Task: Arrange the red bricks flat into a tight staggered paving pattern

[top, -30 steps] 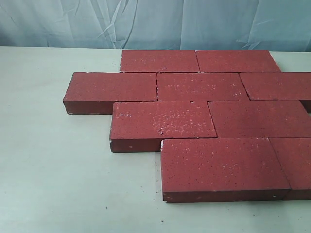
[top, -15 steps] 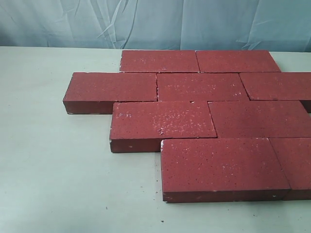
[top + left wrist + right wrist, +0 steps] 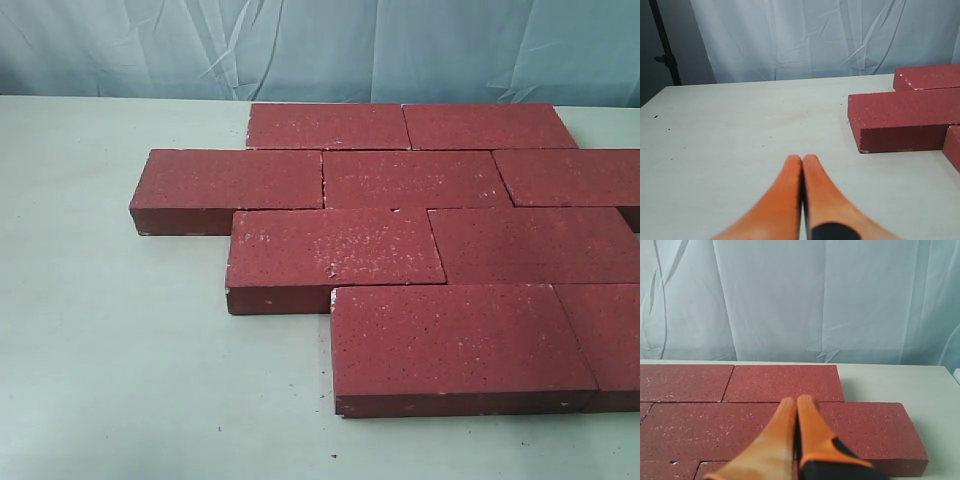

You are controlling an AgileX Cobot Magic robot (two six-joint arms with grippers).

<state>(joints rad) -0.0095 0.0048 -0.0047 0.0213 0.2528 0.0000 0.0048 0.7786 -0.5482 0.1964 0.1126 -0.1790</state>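
Several red bricks (image 3: 412,180) lie flat on the pale table in four tight staggered rows, filling the middle and right of the exterior view; the nearest one (image 3: 455,340) sits at the front right. No gripper shows in the exterior view. In the left wrist view my left gripper (image 3: 802,159) is shut and empty, its orange fingers (image 3: 785,195) over bare table, apart from the end of a red brick (image 3: 905,120). My right gripper (image 3: 796,401) is shut and empty, hovering above the laid red bricks (image 3: 700,422) near the pattern's far right end.
A wrinkled pale blue curtain (image 3: 320,45) closes off the back of the table. Bare table (image 3: 110,350) spreads left and in front of the bricks. A dark stand pole (image 3: 665,45) rises beyond the table's corner in the left wrist view.
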